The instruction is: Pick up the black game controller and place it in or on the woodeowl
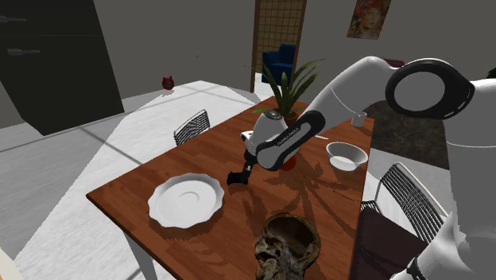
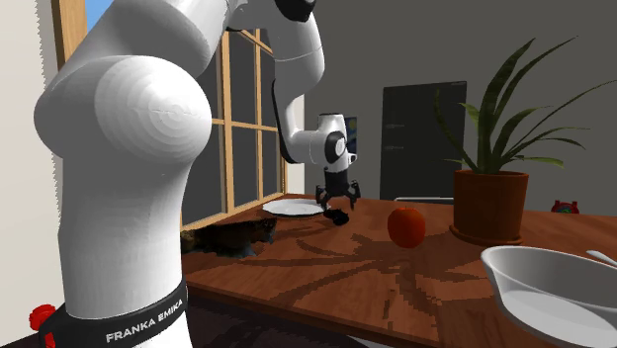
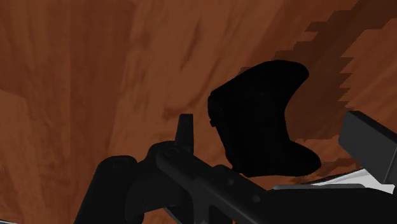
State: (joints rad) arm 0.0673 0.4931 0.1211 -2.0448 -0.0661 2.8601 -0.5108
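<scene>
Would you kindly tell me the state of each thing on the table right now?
Gripper: open, over the controller.
Controller: lying on the table, not gripped.
Wooden bowl: upright, no controller in it.
Plate: flat, empty.
White bowl: upright, empty.
Plant: upright in its pot.

Surface (image 1: 127, 195), contents as seen in the shoulder view:
- Plate (image 1: 186, 199): set toward the left.
- Game controller (image 1: 238, 178): laid flat just beside the plate, on its right.
- Near bowl (image 1: 286, 243): placed at the edge closest to the stand.
- Far bowl (image 1: 346, 155): set at the right.
- Potted plant (image 1: 288, 83): stood behind the controller.
- Fruit (image 2: 406, 226): laid just before the pot.
- Chair (image 1: 191, 126): drawn up at the far side.
- Second chair (image 1: 407, 195): drawn up at the right.
</scene>
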